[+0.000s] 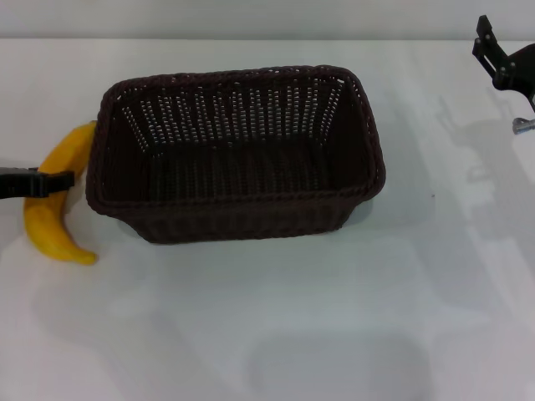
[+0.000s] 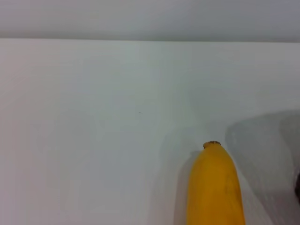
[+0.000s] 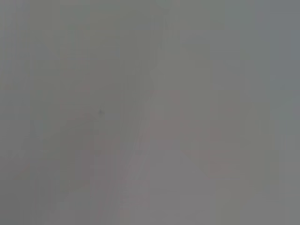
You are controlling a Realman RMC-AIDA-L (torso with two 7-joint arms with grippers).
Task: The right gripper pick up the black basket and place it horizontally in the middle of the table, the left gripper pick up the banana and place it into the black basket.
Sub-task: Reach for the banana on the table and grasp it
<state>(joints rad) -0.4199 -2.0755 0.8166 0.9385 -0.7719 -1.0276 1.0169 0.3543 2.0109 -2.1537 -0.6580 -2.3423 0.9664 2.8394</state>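
The black basket [image 1: 238,203] stands upright in the middle of the white table [image 1: 292,326], its long side running left to right, and it holds nothing. The yellow banana [image 1: 52,234] lies on the table just left of the basket, touching or nearly touching its left wall. Its tip also shows close up in the left wrist view [image 2: 214,187]. My left gripper [image 1: 50,182] reaches in from the left edge and lies across the banana's middle. My right gripper [image 1: 501,58] is raised at the far right corner, well clear of the basket. The right wrist view shows only bare surface.
The table's far edge runs along the top of the head view. Bare tabletop lies in front of the basket and to its right.
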